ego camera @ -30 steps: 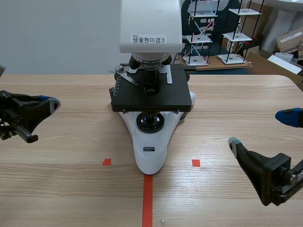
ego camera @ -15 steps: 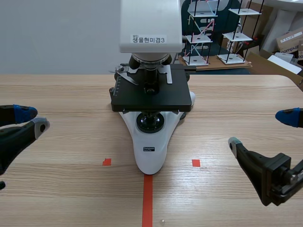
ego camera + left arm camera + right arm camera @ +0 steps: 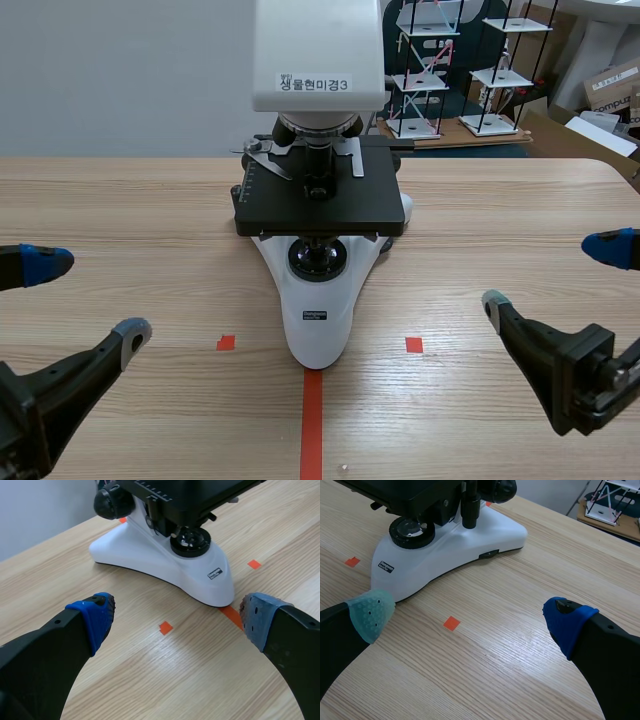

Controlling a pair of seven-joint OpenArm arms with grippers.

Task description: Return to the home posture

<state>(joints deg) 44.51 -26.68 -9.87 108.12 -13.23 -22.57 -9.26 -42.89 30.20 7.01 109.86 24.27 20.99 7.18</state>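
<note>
A white and black microscope (image 3: pixel 320 200) stands at the middle of the wooden table, its base (image 3: pixel 165 562) ahead of my left gripper and its base (image 3: pixel 450 550) ahead of my right gripper. My left gripper (image 3: pixel 90 295) hangs low at the table's left, open, with nothing between its fingers; its pads (image 3: pixel 95 615) are far apart over bare wood. At the table's right my right gripper (image 3: pixel 555 275) also stands open and empty, its pads (image 3: pixel 372 614) wide apart.
The table's back edge lies behind the microscope. Beyond it, at the back right, stand wire model racks (image 3: pixel 470 70) and cardboard boxes (image 3: pixel 610 90).
The left gripper went from shut to wide open and drew back toward the near left edge. The right arm and the microscope have not moved.
</note>
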